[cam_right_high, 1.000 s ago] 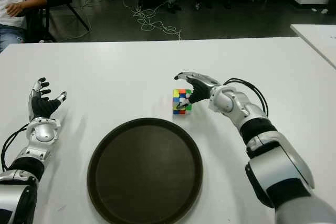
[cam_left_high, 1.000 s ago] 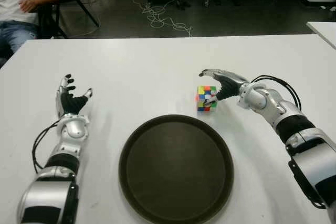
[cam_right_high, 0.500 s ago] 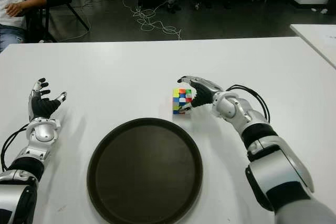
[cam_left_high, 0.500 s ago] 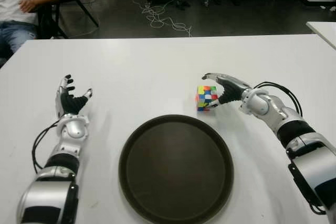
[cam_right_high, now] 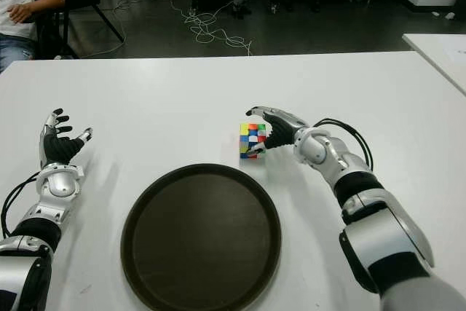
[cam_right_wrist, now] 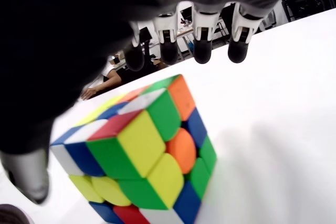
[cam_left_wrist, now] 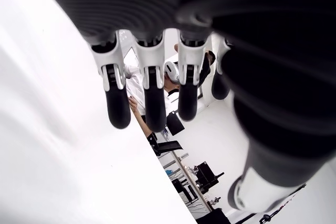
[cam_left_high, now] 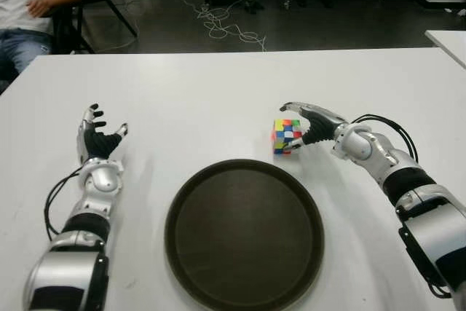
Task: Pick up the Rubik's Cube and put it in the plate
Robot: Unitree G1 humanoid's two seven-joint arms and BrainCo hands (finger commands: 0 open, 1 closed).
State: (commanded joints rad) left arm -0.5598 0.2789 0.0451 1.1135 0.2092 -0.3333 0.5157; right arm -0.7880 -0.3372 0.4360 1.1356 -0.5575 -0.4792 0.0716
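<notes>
Beside Rubik's Cube (cam_left_high: 286, 136), open right hand (cam_left_high: 312, 125)

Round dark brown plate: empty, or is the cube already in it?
Empty. The multicoloured Rubik's Cube stands on the white table beyond the plate's rim.

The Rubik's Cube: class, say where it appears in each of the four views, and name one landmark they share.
Left eye view: Rubik's Cube right of centre, beyond the plate.
Right eye view: near centre, by the right hand.
Left wrist view: not in it.
Right wrist view: close up, lower left.
Shared landmark: the white table.
</notes>
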